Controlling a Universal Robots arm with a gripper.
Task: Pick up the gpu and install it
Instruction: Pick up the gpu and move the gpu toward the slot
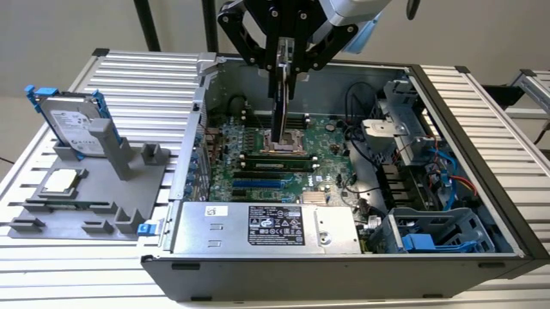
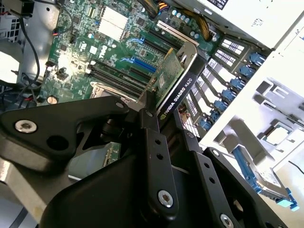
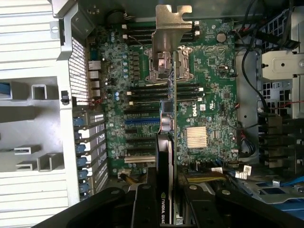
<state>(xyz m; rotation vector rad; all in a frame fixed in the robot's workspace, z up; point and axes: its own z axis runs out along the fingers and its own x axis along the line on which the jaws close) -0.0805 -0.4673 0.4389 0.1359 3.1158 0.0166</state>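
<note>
Above the open computer case [image 1: 326,280], the arm is cut off by the exterior view's upper edge, so little more than the gripper [image 1: 288,61] shows; it pinches the gpu [image 1: 282,96] between its two black fingers, one pressed to each face. The card hangs upright and edge-on there, a thin dark strip with its faces hard to make out; its lower end lies in line with the CPU socket [image 1: 285,144] on the motherboard [image 1: 326,138]; whether it touches the board I cannot tell. In the first wrist view the gripper [image 3: 166,194] is cropped at the frame edge; the gpu [image 3: 167,123] runs away from it as a narrow line; the silver end bracket [image 3: 172,28] at its far end hides part of the socket. In the second wrist view the fingers [image 2: 154,137] cover the near end of the gpu [image 2: 176,78]; green board and black shroud edge show beyond them. On the exterior view's left a hard drive [image 1: 73,125] stands on a grey fixture [image 1: 64,222].
</note>
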